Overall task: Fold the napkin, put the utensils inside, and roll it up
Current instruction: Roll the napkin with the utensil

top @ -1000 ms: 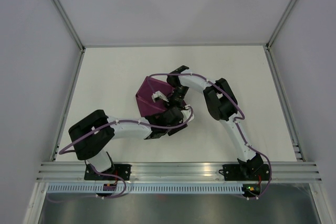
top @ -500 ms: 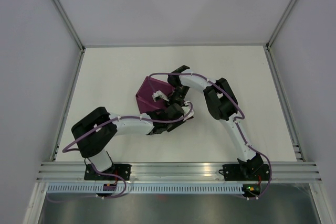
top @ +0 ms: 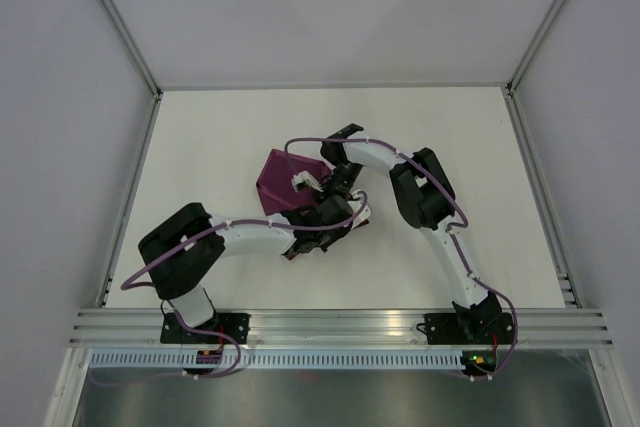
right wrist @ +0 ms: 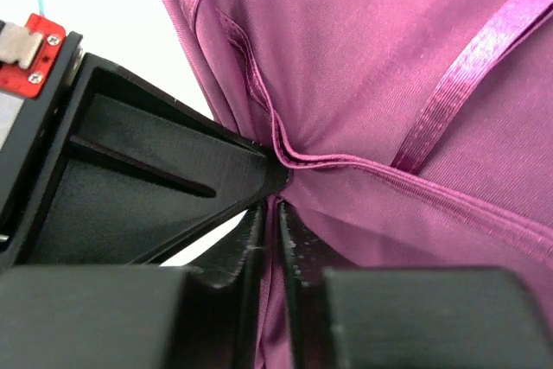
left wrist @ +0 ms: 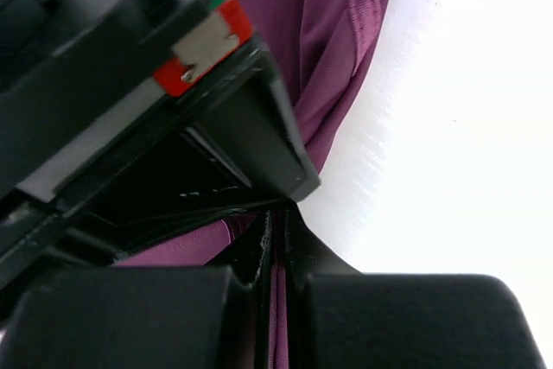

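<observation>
The left gripper [left wrist: 276, 224] has closed, apparently pinching the napkin's [left wrist: 339, 41] edge.

Clearance check at the two claws, mid-table.
The left gripper [top: 338, 209] and right gripper [top: 342, 185] sit almost tip to tip, with no passage between them. Cloth from the napkin [top: 280, 182] fills both jaw slits. Left of the claws the napkin bunches up. The left arm [top: 255, 237] blocks the near-left approach, and the right arm [top: 380, 157] arches just beyond and right. The table [top: 220, 137] is open far left, beyond and near-right.
</observation>
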Robot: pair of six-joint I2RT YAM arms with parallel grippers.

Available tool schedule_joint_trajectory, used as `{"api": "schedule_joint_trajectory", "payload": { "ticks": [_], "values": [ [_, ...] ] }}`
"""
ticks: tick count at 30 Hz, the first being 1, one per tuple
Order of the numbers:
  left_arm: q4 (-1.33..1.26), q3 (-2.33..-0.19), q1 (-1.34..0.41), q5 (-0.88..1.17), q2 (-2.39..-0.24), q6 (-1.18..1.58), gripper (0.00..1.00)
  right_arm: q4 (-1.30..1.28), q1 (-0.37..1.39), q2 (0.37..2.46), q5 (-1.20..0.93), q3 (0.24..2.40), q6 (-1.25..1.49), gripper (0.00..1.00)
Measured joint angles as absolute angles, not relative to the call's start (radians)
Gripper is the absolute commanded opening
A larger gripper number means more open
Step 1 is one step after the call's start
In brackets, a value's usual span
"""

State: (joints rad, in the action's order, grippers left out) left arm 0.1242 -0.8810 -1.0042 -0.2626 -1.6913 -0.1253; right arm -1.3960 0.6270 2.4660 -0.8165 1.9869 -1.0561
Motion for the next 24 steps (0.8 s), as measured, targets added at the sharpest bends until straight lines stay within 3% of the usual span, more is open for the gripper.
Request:
{"api": "schedule_joint_trajectory", "payload": {
  "ticks": [5, 9, 24],
  "values": [
    [0.073, -0.843, -0.982, -0.224, -1.665, -0.087, 0.02, -1.351, 0.621, 2.418, -0.807, 1.925, -1.011, 0.39],
    [0.005, -0.793, -0.960, -0.185, -1.636, -0.056, 0.02, -1.275, 0.606, 2.361, -0.812, 1.856, -0.941, 0.44],
    [-0.245, -0.646, -0.945, -0.054, -1.586, 0.121, 0.02, -0.663, 0.286, 1.899, -0.832, 1.385, -0.662, 0.48]
  ]
}}
